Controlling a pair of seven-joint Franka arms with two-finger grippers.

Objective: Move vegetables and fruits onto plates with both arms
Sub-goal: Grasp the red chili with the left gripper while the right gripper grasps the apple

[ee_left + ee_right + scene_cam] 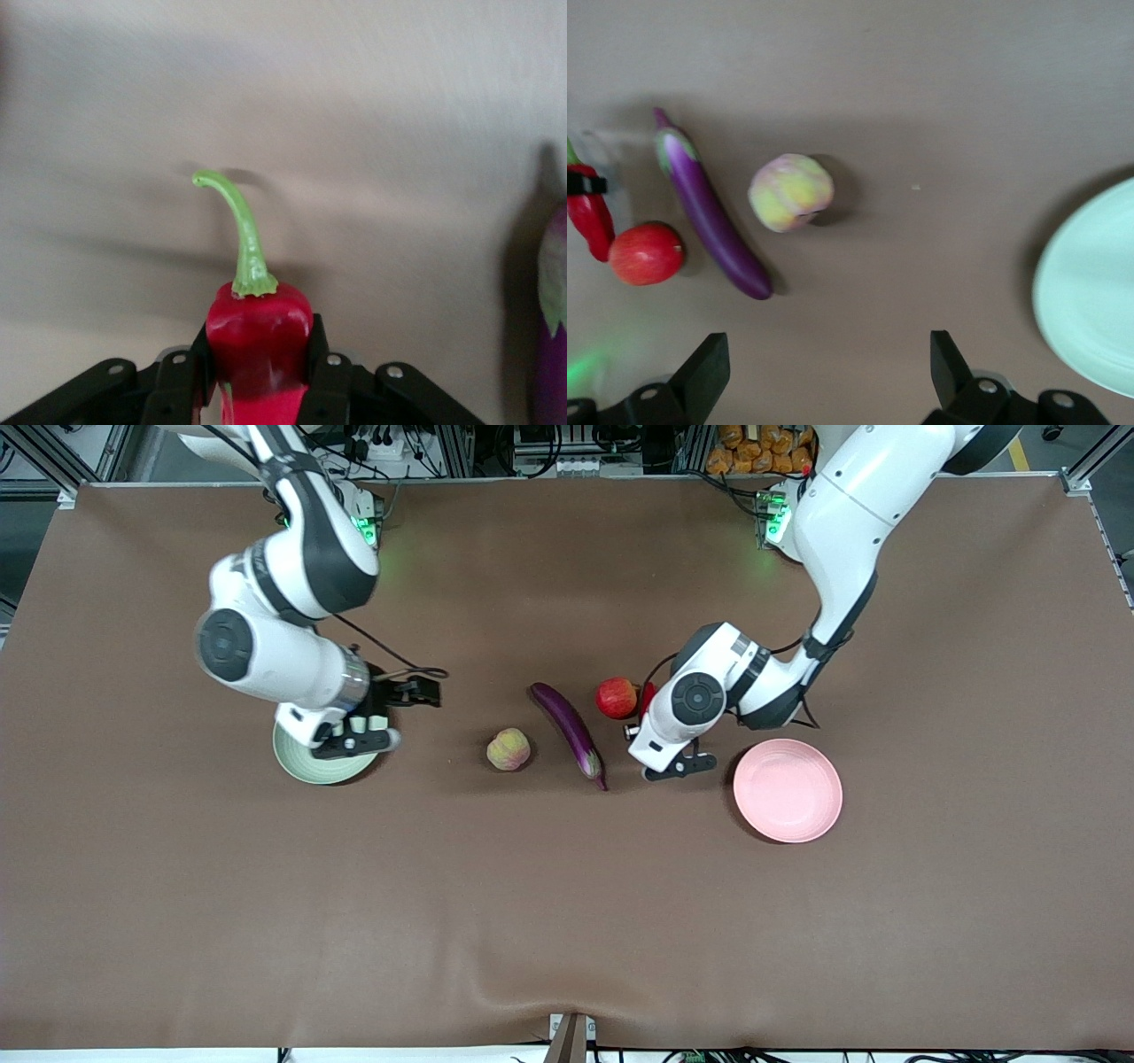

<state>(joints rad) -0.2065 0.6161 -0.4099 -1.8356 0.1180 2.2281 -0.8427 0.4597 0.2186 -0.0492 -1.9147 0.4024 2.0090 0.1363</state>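
Note:
My left gripper (643, 707) is shut on the red chili pepper (260, 336), whose green stem sticks out past the fingers; it is low over the table beside the red apple (617, 697). The purple eggplant (569, 729) lies next to the apple, and the peach (508, 748) lies beside it toward the right arm's end. The pink plate (788, 789) is empty near the left arm's hand. My right gripper (422, 691) is open and empty beside the pale green plate (310, 766). The right wrist view shows the peach (790, 191), eggplant (709, 217), apple (647, 253), chili (591, 221) and green plate (1090, 292).
The brown table cover (567, 921) stretches wide on the side nearer the front camera. The right arm's hand and its camera mount hang over part of the green plate. The eggplant's stem end (553, 301) shows in the left wrist view.

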